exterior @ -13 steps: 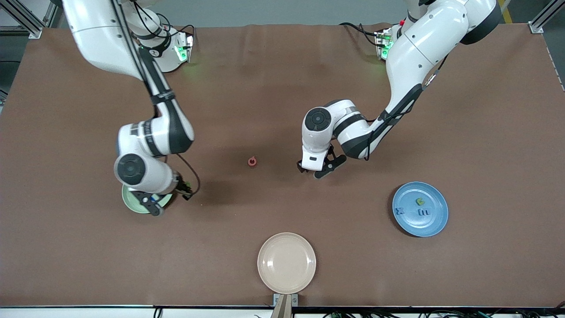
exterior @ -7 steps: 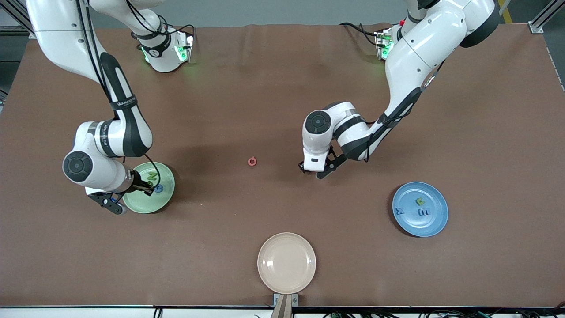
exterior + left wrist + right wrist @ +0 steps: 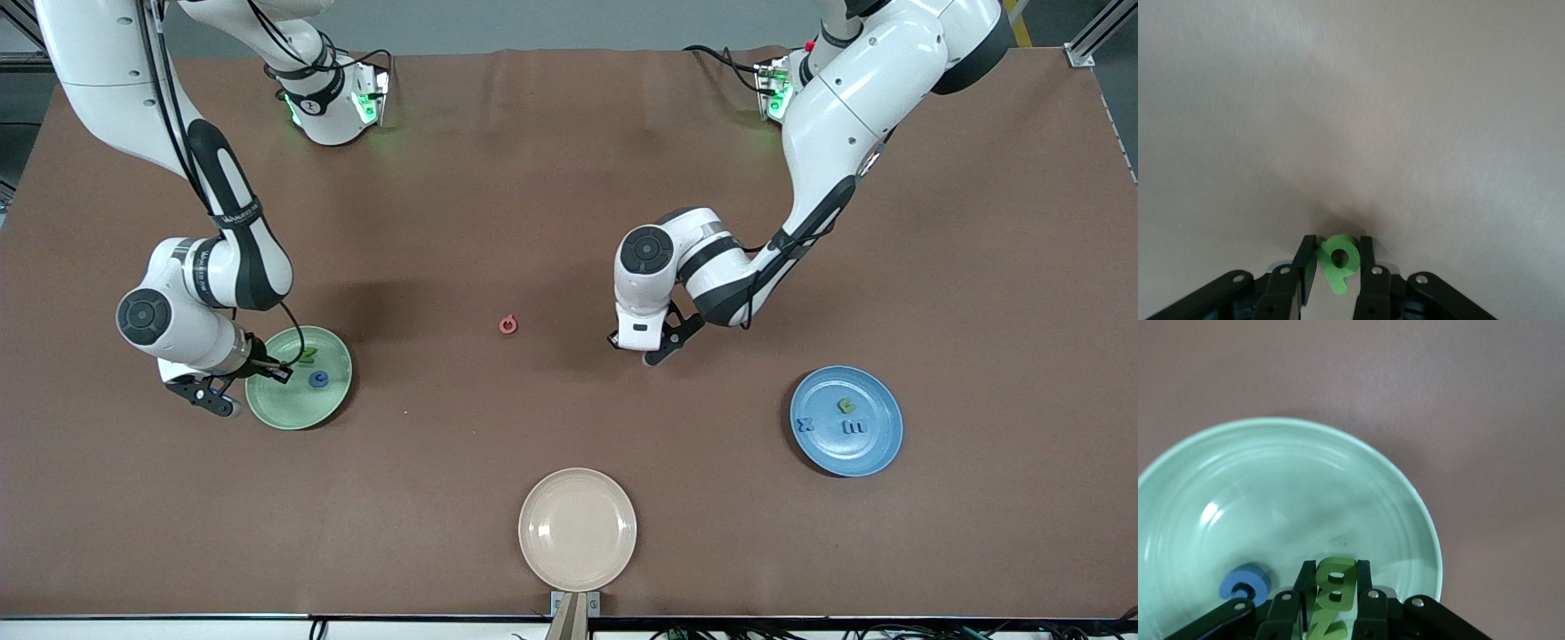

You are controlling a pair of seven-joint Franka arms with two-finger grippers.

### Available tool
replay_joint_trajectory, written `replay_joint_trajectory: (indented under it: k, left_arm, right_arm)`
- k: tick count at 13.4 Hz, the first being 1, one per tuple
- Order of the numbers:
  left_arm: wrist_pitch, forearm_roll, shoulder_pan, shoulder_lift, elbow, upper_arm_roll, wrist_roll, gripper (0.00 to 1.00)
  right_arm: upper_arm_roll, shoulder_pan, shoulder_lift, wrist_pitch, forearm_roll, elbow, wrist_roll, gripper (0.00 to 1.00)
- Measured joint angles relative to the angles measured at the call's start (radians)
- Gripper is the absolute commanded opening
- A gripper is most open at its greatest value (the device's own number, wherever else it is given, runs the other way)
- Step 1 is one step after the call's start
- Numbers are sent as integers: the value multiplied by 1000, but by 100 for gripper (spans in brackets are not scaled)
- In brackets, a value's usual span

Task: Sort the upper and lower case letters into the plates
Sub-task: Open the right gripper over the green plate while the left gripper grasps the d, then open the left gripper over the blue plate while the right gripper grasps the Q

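My right gripper (image 3: 280,374) (image 3: 1336,565) is shut on an upright green letter B (image 3: 1335,588), low over the pale green plate (image 3: 298,411) (image 3: 1305,487). In that plate lie a blue letter (image 3: 317,380) (image 3: 1245,583) and a green letter (image 3: 308,356) (image 3: 1321,628). My left gripper (image 3: 647,353) (image 3: 1338,241) is down at the table mid-way along it, shut on a green letter p (image 3: 1338,259). The red ring letter (image 3: 508,325) lies on the table between the two grippers. The blue plate (image 3: 876,449) holds two blue letters (image 3: 853,428) and a green one (image 3: 846,405).
A cream-beige plate (image 3: 578,529) with nothing in it sits at the table edge nearest the front camera. The brown table (image 3: 533,196) stretches bare toward the arm bases.
The right arm has swung toward its own end of the table, uncovering the pale green plate and its letters. The left gripper has barely shifted.
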Motion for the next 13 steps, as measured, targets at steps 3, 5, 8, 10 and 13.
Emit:
replay_joint_trajectory:
  k: [3,5,8,10,13]
  left_arm:
    - [-19,0,74,-61,17,-3,31,0]
    - [-35,0,153,-109,17,-3,115,0]
    - [-45,0,275,-132,14,-3,267,1]
    - [-46,0,348,-132,9,-1,364,5]
    - [-46,0,442,-125,-1,1,465,16]
  right_arm:
    - [1,-2,3,-2,0,-19,-14,100]
    - [0,-5,3,-9,0,-20,-30,100]
    - [3,-5,-3,-65,0,10,-38,100]
    - [11,2,-23,-207,0,79,-7,100]
    - [23,70,-71,-308,1,132,155,100]
